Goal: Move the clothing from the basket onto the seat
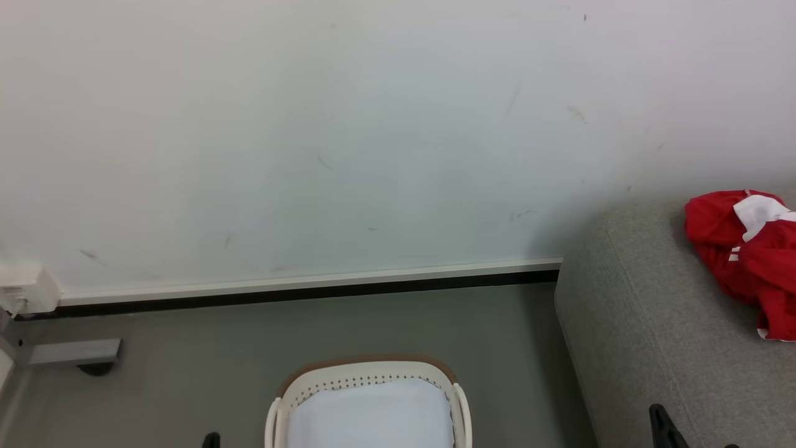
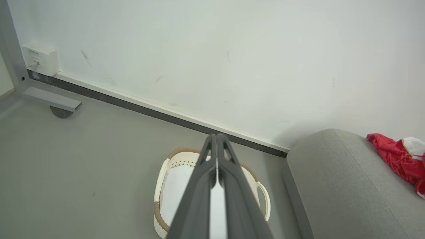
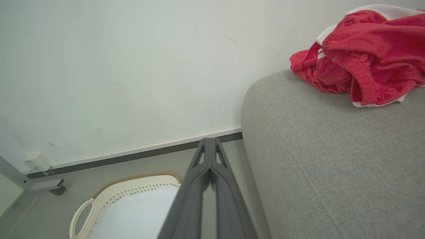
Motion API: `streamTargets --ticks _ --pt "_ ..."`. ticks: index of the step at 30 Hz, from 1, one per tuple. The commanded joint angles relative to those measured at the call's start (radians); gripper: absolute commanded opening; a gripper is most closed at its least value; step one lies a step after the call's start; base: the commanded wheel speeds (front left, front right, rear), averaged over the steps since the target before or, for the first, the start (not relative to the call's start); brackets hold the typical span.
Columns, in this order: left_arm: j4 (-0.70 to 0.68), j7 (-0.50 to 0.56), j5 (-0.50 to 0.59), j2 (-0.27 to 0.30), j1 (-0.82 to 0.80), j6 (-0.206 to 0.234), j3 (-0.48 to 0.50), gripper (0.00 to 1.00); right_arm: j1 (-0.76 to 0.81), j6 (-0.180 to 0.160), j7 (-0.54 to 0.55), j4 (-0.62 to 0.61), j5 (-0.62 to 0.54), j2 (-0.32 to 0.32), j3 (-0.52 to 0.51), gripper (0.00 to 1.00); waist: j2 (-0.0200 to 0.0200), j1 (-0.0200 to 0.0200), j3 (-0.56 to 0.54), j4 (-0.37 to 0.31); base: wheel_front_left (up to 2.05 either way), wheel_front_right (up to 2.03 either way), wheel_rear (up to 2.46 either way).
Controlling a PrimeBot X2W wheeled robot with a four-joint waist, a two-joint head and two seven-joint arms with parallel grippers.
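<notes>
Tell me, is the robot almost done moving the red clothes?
Looks nearly done. The red clothing already lies on the grey seat. In hand: nothing, both jaws are shut and empty. The basket shows just its white lining, so probably nothing is left.

Red clothing (image 3: 362, 63) heaped on the grey seat (image 3: 332, 159)

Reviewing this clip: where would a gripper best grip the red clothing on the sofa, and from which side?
Pinch the ribbed elastic waistband of the clothing, probably from above: it stands up as a thick ridge at the heap's front edge in the right wrist view, raised off the seat.
</notes>
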Motion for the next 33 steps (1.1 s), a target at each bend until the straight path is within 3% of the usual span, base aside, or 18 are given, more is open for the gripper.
streamTargets --ticks 1,33 --pt "-0.015 0.011 -0.054 0.005 -0.032 0.000 0.009 0.00 -0.033 0.000 0.009 -0.022 0.053 -0.007 -0.008 0.00 -0.0001 -0.0001 0.001 0.001 0.00 0.00 0.00" --pt "-0.017 0.132 -0.496 0.002 -0.118 0.000 0.041 0.00 -0.082 -0.001 0.131 -0.058 0.526 -0.010 -0.062 0.00 -0.0001 -0.0001 0.020 0.013 0.00 0.00 0.00"
